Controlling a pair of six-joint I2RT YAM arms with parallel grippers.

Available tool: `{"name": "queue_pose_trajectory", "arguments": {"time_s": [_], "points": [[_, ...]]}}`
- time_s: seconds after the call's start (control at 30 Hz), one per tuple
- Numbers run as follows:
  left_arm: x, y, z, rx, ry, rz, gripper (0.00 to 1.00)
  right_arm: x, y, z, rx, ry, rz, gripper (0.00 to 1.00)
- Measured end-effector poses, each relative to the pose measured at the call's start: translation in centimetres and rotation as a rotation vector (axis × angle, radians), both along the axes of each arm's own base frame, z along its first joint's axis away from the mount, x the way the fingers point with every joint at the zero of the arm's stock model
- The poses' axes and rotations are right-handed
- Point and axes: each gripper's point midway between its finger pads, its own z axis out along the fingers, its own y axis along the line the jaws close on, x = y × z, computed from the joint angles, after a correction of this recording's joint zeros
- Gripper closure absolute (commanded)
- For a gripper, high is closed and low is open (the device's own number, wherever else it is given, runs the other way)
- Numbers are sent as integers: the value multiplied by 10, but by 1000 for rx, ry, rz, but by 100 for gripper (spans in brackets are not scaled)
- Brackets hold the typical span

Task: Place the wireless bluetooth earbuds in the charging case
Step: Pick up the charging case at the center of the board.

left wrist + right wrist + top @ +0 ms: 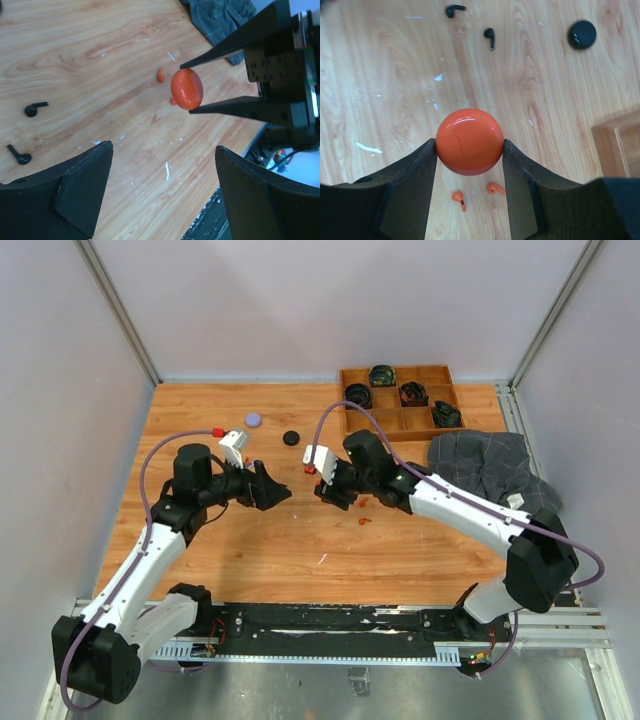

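Top external alone shows the lilac case (253, 419).

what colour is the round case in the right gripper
Orange-red case, clearest in the right wrist view.

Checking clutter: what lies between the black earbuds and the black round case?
Only bare tabletop between black earbuds and black round case, seen in the right wrist view.

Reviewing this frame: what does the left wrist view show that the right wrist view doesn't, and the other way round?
Only the left wrist view: the grey cloth. Only the right wrist view: a corner of the wooden tray. Both: the left gripper (jaws open and empty), the right gripper clamping the orange case, the black round case, two black earbuds, and the orange earbuds.
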Motion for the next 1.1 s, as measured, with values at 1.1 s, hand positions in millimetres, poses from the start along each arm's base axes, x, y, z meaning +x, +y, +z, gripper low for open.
{"name": "queue_pose_trajectory", "arguments": {"time_s": [1.1], "points": [[-26,-52,-25,-273,302,-307,49,-64,50,24,0,-126,306,62]]}}
